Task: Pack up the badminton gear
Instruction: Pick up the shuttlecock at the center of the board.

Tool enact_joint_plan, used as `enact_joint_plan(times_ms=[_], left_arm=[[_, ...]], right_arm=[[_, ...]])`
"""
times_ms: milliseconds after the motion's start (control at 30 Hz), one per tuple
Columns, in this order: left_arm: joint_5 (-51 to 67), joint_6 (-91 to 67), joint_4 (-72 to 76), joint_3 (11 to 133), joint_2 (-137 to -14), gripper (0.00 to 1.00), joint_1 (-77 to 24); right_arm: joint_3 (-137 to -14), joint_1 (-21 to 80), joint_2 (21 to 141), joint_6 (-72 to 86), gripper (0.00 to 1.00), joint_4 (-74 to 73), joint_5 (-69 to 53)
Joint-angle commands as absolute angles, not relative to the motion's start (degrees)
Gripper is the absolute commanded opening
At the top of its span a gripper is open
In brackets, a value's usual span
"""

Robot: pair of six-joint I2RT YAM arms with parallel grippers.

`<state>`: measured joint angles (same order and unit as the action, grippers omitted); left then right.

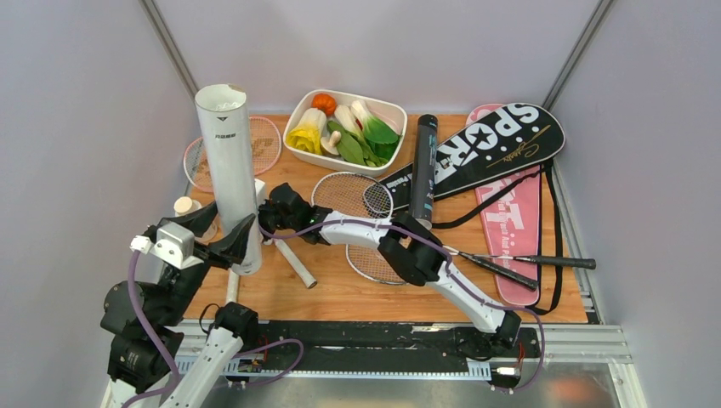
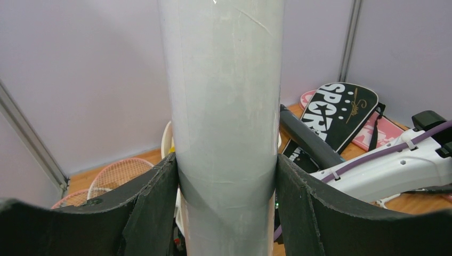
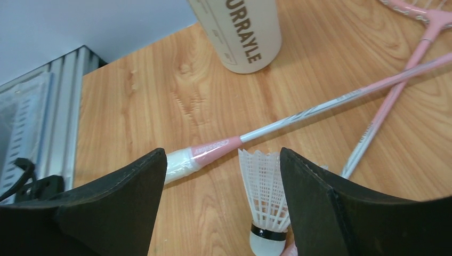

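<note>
The white tube [image 1: 228, 161] stands upright on the left of the table, and my left gripper [image 1: 223, 234] holds it. In the left wrist view both fingers press the sides of the tube [image 2: 224, 106] around the gripper's middle [image 2: 226, 181]. My right gripper [image 1: 272, 206] sits just right of the tube and is open [image 3: 219, 160]. A white shuttlecock [image 3: 265, 192] lies between its fingers, cork towards the camera, against the right finger only. A pink racquet's handle [image 3: 213, 149] crosses the table beyond it, with a small bottle's base [image 3: 242, 32] farther off.
A black tube [image 1: 423, 170] lies beside the black cover [image 1: 489, 144], which overlaps the pink cover [image 1: 510, 221]. Silver racquets [image 1: 353, 195] lie under my right arm. A pink racquet head [image 1: 255, 140] sits behind the white tube. A vegetable tray [image 1: 393, 112] stands at the back and a small bottle [image 1: 183, 206] at the left.
</note>
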<state>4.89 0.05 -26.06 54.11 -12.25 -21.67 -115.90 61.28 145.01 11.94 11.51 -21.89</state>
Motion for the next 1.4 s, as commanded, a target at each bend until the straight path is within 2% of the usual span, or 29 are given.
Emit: enact_joint_plan(times_ms=[0,567,1000,1167,1367], left_arm=[[6.04,-1.93,-23.03,56.90,-11.55,0.00,-21.65],[6.32,-2.14,-22.02,56.28,-11.98,0.00,-21.71],[5.99,-1.89,-21.11,55.68,-11.42,0.00,-21.69],[5.98,-1.51,-20.61,55.51,-11.38,0.00,-21.70],[5.96,-2.13,-20.39,57.41,-11.39,0.00,-21.64]], right_arm=[[-118.64,61.38,145.48,7.48,0.81,10.91,-13.36],[-117.36,63.84,145.41,0.44,0.81,10.62,-7.07],[-116.76,63.99,145.98,0.34,0.73,9.55,-5.74],[-117.31,64.08,146.74,-1.75,0.80,8.80,-4.49],[-118.55,64.17,147.78,-2.15,0.75,8.32,-3.24]])
